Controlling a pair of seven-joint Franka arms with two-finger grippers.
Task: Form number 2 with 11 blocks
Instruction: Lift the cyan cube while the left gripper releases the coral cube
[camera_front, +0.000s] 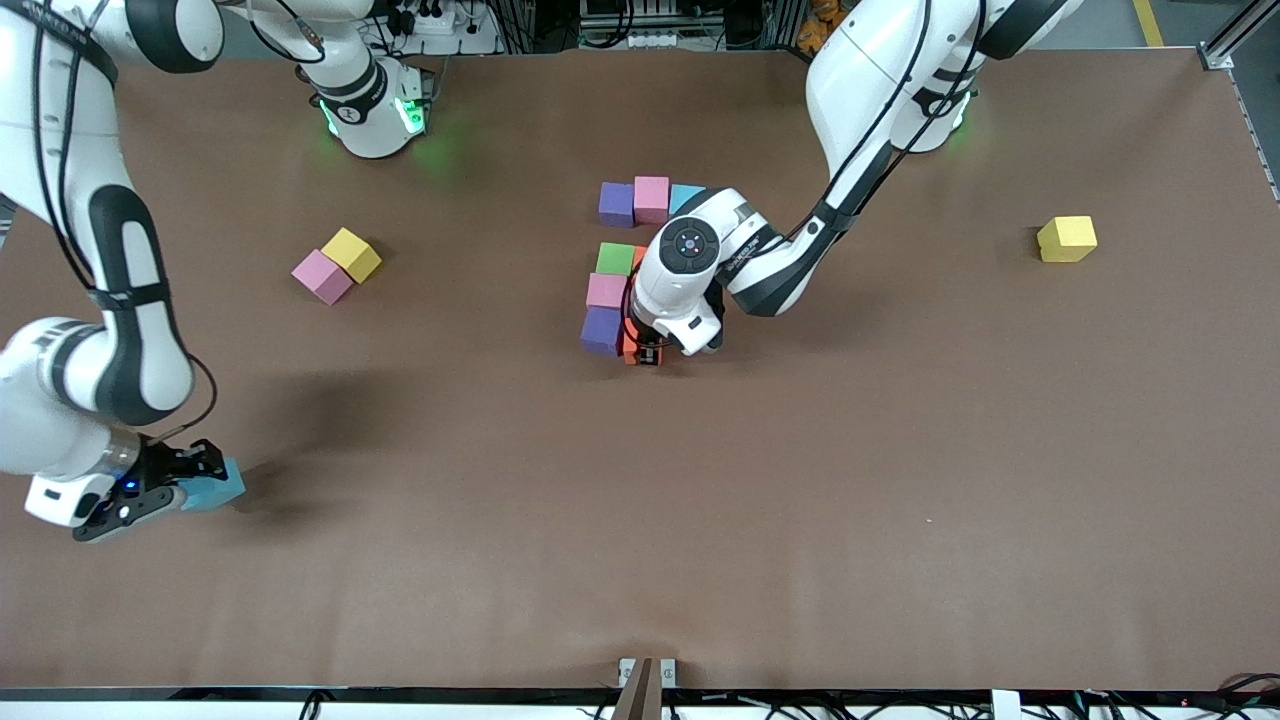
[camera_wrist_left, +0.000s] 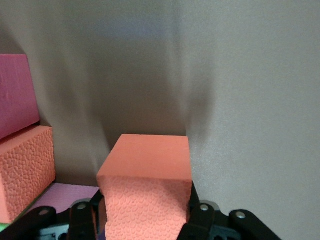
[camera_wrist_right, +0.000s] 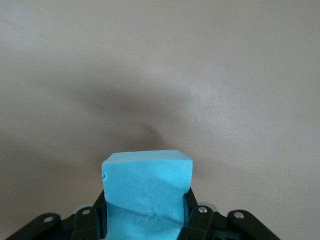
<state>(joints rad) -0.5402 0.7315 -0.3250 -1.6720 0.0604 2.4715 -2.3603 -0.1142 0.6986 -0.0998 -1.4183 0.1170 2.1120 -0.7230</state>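
The partly built number 2 (camera_front: 625, 265) lies mid-table: a purple (camera_front: 616, 203), a pink (camera_front: 651, 198) and a light blue block (camera_front: 685, 195) in a row, then nearer the camera green (camera_front: 616, 258), pink (camera_front: 606, 291) and purple (camera_front: 601, 330). My left gripper (camera_front: 645, 352) is shut on an orange block (camera_wrist_left: 147, 195), low beside that purple block (camera_wrist_left: 65, 195). Another orange block (camera_wrist_left: 25, 170) sits close by. My right gripper (camera_front: 165, 490) is shut on a light blue block (camera_wrist_right: 147, 190) at the table's right-arm end, its fingers (camera_wrist_right: 197, 220) pressed on both sides.
A loose pink block (camera_front: 321, 276) touches a yellow cube (camera_front: 351, 254) toward the right arm's end. Another yellow cube (camera_front: 1066, 239) stands alone toward the left arm's end. The left arm's wrist (camera_front: 690, 265) hides part of the figure.
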